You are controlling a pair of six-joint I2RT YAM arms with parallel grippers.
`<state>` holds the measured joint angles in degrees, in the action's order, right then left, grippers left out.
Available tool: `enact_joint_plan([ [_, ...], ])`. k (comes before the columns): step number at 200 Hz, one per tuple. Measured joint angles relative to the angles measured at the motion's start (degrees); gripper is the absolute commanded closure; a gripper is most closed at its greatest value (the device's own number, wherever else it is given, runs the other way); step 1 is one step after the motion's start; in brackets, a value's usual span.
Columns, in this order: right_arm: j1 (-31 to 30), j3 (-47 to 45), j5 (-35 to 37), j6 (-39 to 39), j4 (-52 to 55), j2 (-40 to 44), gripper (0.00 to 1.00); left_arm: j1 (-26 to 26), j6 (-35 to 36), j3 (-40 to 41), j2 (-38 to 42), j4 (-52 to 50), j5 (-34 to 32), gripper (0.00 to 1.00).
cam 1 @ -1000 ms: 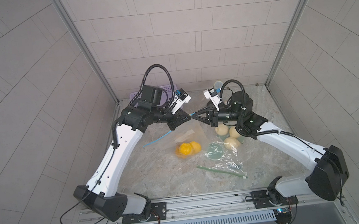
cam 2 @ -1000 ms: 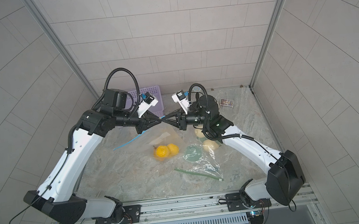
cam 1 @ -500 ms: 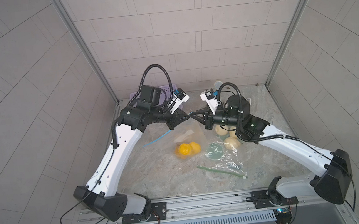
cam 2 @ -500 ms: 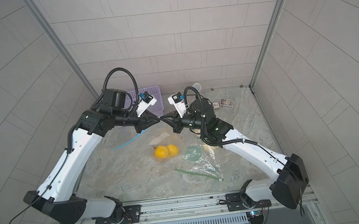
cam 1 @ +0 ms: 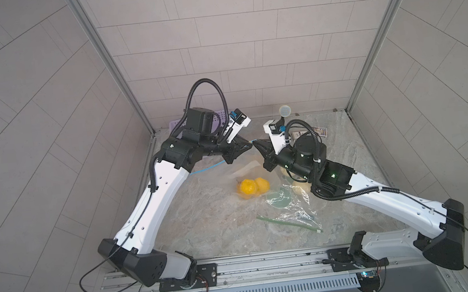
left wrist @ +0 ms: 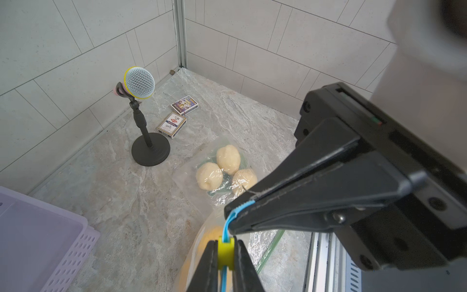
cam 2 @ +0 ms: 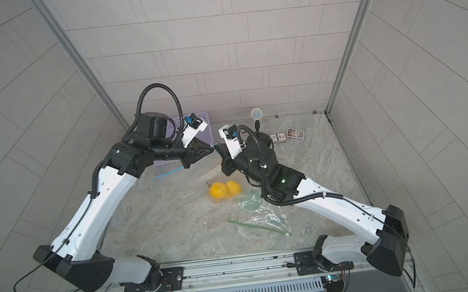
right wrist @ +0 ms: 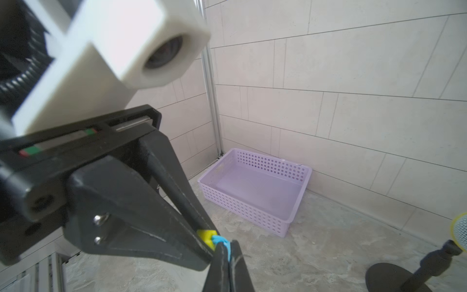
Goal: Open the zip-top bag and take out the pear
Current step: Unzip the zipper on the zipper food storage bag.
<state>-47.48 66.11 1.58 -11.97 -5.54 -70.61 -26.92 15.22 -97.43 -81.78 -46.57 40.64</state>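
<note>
Tiled walls (cam 1: pixel 246 47) enclose the marble tabletop (cam 1: pixel 205 220); left tool (left wrist: pixel 225 244) pinches yellow slider (left wrist: pixel 225 255), right tool (right wrist: pixel 228 250) blue zip (right wrist: pixel 219 239).

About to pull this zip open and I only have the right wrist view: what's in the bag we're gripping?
Observer: Two yellow fruits lie side by side low in the bag, on the table.
Operator: Where does the zip go beyond the slider?
Observer: The blue zip strip sags from the left gripper back toward the left arm.
Operator: Anything near my right arm?
Observer: A second bag holding three pale fruits lies on the table beneath it.
</note>
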Motion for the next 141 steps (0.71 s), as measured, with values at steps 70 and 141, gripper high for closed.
enact_joint_plan([
  [70, 0.55, -0.02, 11.5, 0.98, -0.02, 1.01, 1.0, -0.22, 0.09, -0.42, -0.09, 0.42, -2.86, 0.86],
  [141, 10.4, -0.94, 15.54, -3.96, 3.26, 4.33, 1.0, 1.25, 0.17, -0.59, -0.09, 0.44, -5.6, 0.86],
])
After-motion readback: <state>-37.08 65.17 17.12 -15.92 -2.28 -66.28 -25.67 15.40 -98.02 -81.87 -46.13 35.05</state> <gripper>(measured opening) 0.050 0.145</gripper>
